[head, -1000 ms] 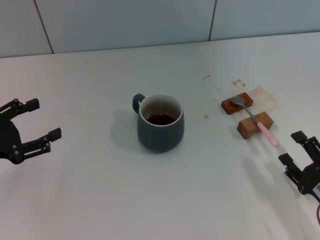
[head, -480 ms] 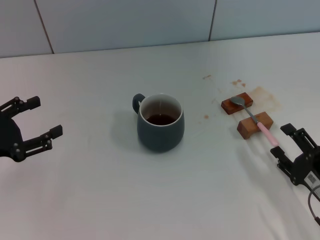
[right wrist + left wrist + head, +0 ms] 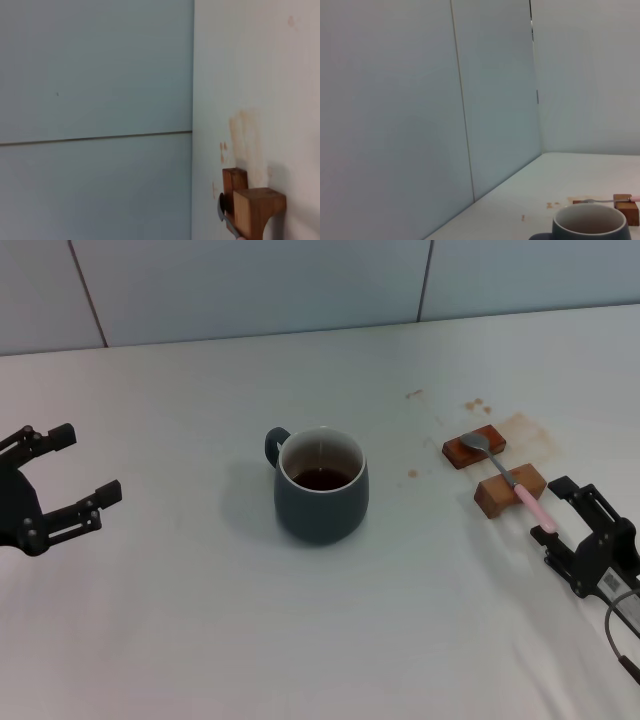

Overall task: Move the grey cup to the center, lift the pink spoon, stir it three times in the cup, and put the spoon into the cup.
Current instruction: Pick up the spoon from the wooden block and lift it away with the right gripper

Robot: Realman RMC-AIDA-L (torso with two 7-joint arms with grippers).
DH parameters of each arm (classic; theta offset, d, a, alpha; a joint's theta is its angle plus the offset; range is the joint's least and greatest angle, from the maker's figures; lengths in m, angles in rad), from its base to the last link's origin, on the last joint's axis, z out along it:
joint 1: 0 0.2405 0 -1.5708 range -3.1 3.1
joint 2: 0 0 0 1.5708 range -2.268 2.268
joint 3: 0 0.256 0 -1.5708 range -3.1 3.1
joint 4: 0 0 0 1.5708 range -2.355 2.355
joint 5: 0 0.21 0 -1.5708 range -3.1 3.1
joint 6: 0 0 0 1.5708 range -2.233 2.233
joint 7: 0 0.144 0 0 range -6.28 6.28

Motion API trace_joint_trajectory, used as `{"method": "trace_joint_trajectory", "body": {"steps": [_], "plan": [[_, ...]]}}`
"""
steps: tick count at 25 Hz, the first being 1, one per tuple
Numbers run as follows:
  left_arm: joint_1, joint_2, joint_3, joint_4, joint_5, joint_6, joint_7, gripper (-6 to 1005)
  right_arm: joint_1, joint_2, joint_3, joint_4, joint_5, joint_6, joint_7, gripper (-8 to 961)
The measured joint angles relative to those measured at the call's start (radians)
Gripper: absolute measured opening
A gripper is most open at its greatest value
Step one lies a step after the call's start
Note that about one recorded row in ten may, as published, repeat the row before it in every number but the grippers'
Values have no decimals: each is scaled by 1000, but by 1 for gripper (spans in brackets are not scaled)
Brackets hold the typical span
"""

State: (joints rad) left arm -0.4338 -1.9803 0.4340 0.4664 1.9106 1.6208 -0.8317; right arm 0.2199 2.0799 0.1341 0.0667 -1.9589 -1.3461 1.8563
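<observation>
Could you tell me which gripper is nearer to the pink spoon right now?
The right gripper, open just beside the tip of the spoon handle. The left gripper is open far across the table, beyond the cup.

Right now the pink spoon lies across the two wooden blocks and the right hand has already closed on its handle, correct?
Not quite. The pink spoon does lie across the two wooden blocks, but the right hand is open beside the handle's end, not closed on it. The head view shows this. The left hand hangs open far off at the table's left.
</observation>
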Motion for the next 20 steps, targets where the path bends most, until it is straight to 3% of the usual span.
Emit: {"method": "trace_joint_trajectory", "body": {"steps": [20], "plan": [[7,-1,0,0,-24,2,0,849,52,-1,-10,-14,-3,43,27,809]]}}
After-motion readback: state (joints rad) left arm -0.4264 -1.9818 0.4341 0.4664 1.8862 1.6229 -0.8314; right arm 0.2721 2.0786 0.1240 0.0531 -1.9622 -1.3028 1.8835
